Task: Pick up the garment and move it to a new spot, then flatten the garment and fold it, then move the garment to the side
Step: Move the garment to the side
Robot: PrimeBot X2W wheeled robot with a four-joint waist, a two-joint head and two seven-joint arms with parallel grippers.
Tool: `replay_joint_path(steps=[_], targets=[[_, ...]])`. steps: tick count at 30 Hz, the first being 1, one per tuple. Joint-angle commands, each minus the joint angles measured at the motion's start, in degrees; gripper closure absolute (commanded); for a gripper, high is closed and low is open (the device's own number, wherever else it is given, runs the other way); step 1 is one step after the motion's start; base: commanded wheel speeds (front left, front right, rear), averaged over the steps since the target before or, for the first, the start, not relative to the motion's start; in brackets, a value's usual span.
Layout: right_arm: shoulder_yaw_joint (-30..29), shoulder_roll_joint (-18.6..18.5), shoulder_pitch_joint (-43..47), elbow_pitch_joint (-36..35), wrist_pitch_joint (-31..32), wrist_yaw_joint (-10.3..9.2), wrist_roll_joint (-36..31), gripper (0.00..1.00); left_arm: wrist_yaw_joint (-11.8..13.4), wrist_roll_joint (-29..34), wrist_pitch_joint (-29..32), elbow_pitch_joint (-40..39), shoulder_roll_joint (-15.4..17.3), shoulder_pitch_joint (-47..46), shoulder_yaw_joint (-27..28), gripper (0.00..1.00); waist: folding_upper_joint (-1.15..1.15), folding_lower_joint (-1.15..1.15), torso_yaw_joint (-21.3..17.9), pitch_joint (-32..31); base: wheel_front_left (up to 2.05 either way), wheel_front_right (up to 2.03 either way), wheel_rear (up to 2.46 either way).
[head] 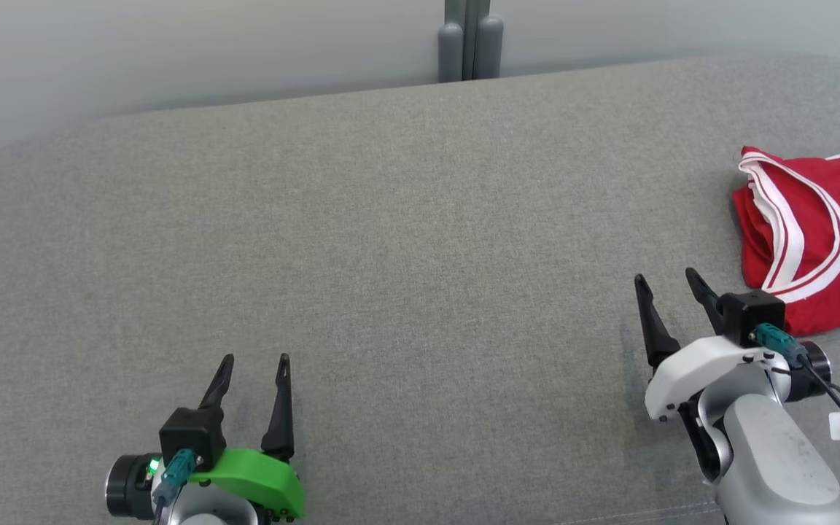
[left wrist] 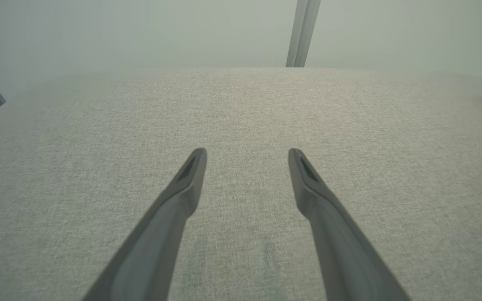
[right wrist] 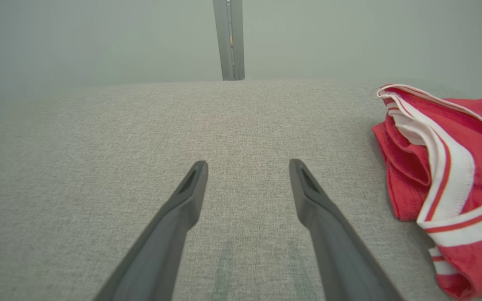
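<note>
Left jaws: fully spread, both dark fingers (head: 279, 408) apart and pointing forward over the grey fabric-covered worktop (head: 420, 255). Nothing is held; bare cloth shows between and ahead of the tips in the left wrist view. A grey upright post (head: 469, 40) stands beyond the far edge of the worktop, ahead and somewhat right of these jaws.

Right jaws: likewise at full spread, fingers (head: 655, 332) angled forward and slightly left, with nothing between them. The right wrist view shows bare worktop in the gap.

Garment (head: 821, 240): red with white bands, bunched in folds, lying on the worktop just right of the right jaws, level with and ahead of the fingertips, clear of both fingers. It lies well apart from the left jaws, far to their right.
</note>
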Motion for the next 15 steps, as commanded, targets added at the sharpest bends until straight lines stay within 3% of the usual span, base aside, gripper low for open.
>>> replay_joint_path(steps=[1,15], targets=[[-0.47,-0.06,1.31,-0.44,-0.13,-0.10,0.76,0.00,0.41,0.03,0.03,0.30,0.23,1.03,0.68,0.00,0.00,0.00,2.37,-4.12,0.00,0.00,0.00],[0.57,1.98,8.56,-2.67,-0.14,-0.10,-1.09,0.00,1.10,0.50,0.03,3.35,0.21,3.50,3.89,0.00,0.00,0.00,3.28,-9.01,0.00,0.00,0.00]])
